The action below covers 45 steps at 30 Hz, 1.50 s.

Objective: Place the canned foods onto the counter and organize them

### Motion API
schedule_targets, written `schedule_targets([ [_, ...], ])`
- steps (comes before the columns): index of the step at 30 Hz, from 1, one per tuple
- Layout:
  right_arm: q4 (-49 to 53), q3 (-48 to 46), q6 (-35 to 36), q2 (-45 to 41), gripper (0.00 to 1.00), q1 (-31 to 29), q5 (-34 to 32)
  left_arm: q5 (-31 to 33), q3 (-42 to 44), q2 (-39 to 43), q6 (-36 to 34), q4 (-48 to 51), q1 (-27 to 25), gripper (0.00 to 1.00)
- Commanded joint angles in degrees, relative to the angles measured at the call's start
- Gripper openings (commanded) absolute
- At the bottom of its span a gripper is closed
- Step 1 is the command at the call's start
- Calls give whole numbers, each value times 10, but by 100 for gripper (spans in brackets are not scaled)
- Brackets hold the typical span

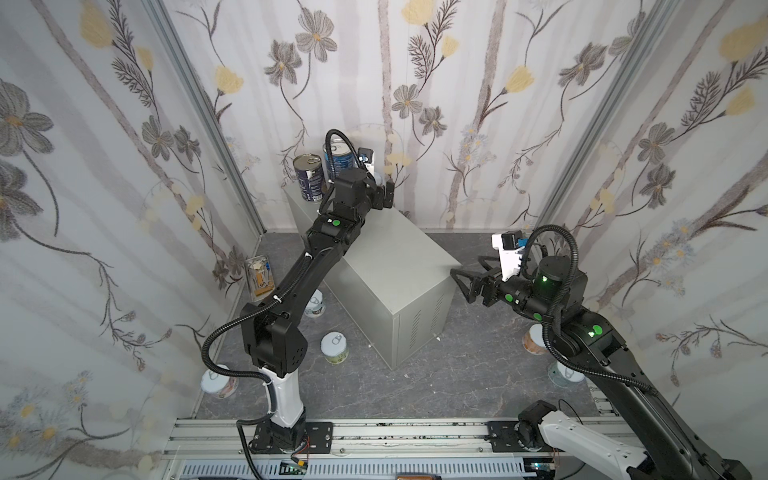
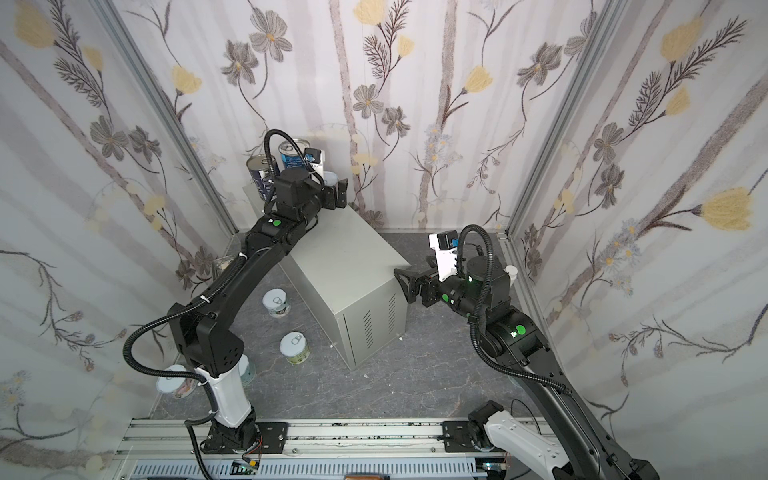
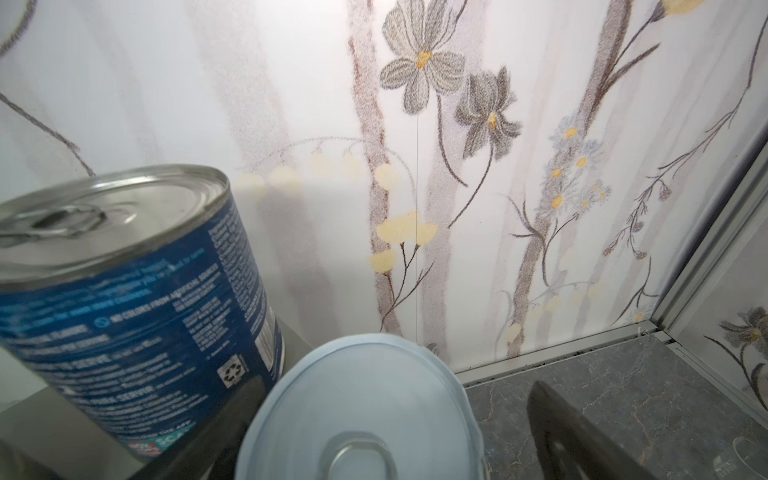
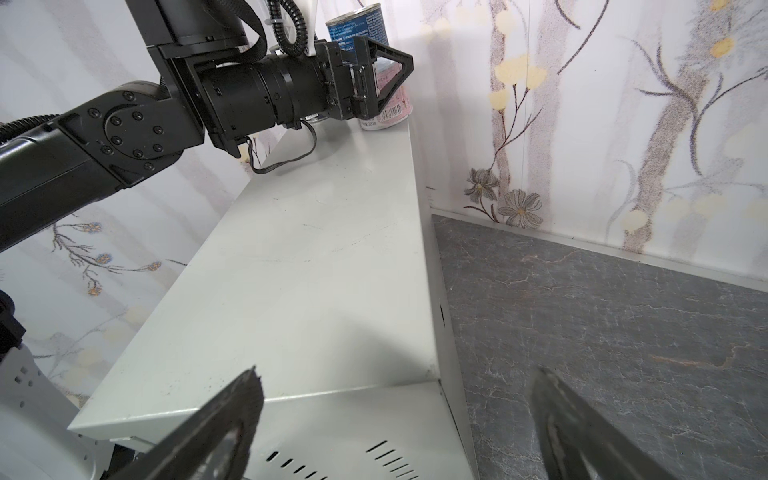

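Note:
The counter (image 1: 399, 253) is a light grey cabinet standing on the dark floor. Two tall dark blue cans (image 1: 309, 178) (image 1: 338, 154) stand at its far end. My left gripper (image 1: 380, 185) is open beside them, its jaws on either side of a short pale-lidded can (image 3: 361, 411) resting on the counter, with a gap showing at one jaw. The right wrist view shows that can's pink label (image 4: 390, 104). My right gripper (image 1: 467, 279) hangs open and empty off the counter's near right corner. Short cans (image 1: 334, 348) (image 1: 218, 382) (image 1: 536, 338) stand on the floor.
Another short can (image 1: 316, 303) sits half under the left arm, and one (image 1: 565, 374) under the right arm. A clear container (image 1: 259, 276) stands by the left wall and a white bottle (image 2: 511, 273) by the right wall. Floral walls close three sides.

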<state>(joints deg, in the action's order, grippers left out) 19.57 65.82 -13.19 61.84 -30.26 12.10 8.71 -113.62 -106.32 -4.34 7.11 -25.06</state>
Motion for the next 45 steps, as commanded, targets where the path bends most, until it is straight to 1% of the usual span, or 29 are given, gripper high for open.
schedule_targets([
  [1,-24,-1,-2,-7,100,-1,1,23,-18,22,-17,-25,0,100],
  [5,-26,-2,-3,-10,100,-1,6,32,-23,40,-17,-24,0,100],
  [9,-33,12,-11,3,100,0,13,38,-2,71,-3,-24,0,100],
  [11,-29,35,-17,21,98,0,11,37,14,93,7,-24,1,100],
  [15,2,113,-8,86,89,1,-19,43,50,137,25,-24,1,100],
  [17,1,144,-4,120,84,3,-33,48,74,160,36,-25,3,98],
  [20,-8,199,-3,181,79,5,-51,53,124,201,56,-25,7,91],
  [24,-35,278,-13,275,70,5,-51,55,212,263,79,-29,10,82],
  [27,-36,357,-24,369,65,3,-50,67,286,316,91,-39,11,81],
  [30,-32,429,-29,440,63,-3,-49,75,358,378,108,-51,14,81],
  [34,-33,501,-43,511,62,-9,-61,83,435,441,128,-54,16,82],
  [36,-29,538,-48,543,62,-13,-71,80,462,466,135,-53,16,82],
  [42,-3,650,-46,633,62,-26,-132,52,521,523,155,-44,16,83],
  [45,-13,659,-54,648,62,-27,-156,47,543,545,161,-39,16,83],
])
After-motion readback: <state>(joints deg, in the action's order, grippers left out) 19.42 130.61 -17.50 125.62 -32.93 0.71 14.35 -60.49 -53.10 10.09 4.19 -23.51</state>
